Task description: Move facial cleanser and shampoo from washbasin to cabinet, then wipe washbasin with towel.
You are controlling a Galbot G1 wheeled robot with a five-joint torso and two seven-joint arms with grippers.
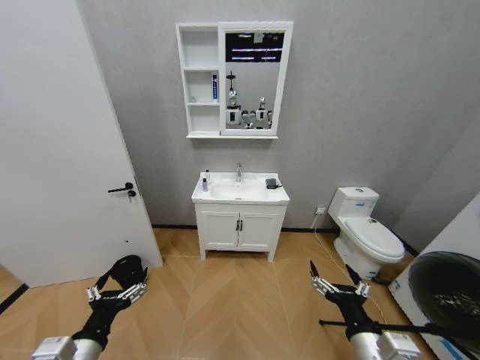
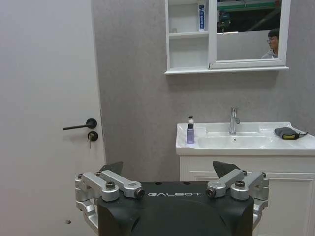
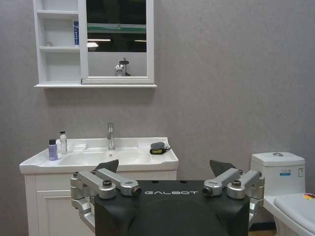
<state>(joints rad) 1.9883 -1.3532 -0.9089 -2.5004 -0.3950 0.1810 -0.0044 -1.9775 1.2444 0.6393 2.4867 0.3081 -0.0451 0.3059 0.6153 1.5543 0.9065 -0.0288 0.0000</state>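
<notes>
You see both claws, left claw (image 1: 116, 289) and right claw (image 1: 339, 283), released high over the wood floor (image 1: 232, 300), with the washbasin (image 1: 240, 192) at frame centre holding bottles (image 1: 205, 181) and towel (image 1: 271, 182) beneath the cabinet (image 1: 201, 79).

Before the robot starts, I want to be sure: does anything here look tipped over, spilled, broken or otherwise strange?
Nothing stands out. Two small bottles stand upright on the washbasin rim by its corner, the dark towel lies on the opposite side of the faucet, and a tube stands in the cabinet. Both grippers, left gripper and right gripper, are open and far from the basin.
</notes>
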